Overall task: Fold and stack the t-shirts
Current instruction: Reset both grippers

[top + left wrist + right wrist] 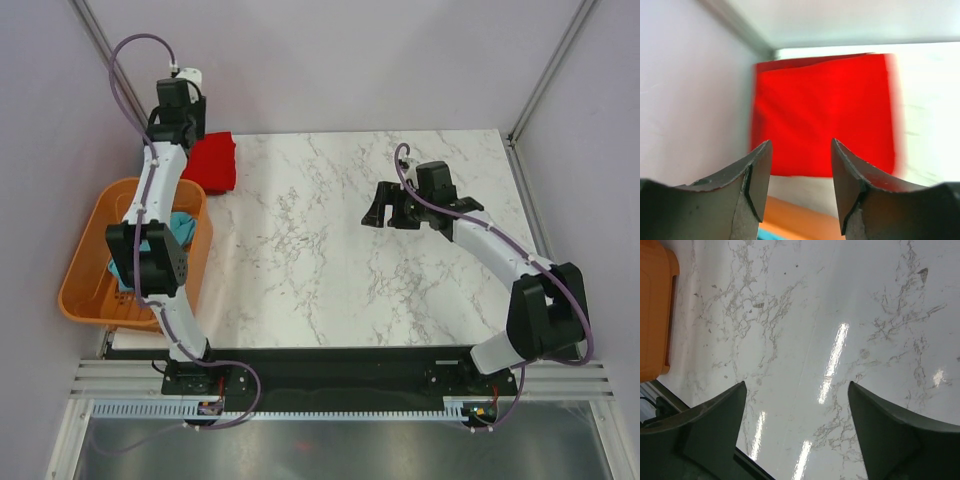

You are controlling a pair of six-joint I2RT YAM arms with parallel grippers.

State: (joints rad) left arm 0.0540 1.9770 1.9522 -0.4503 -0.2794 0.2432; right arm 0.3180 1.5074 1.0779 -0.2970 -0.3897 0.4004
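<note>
red t-shirt (212,162) folded, far-left corner of table (330,270) | teal t-shirt (183,228) in orange basket (85,275)

The left arm (160,185) hides most of the teal t-shirt (183,228), centre left. The red t-shirt (825,115) blurs along its right edge.

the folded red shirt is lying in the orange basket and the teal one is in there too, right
Not quite. The folded red shirt lies on the marble table, just beyond the orange basket, not in it; the top external view shows this. The teal one is indeed in the basket.
</note>
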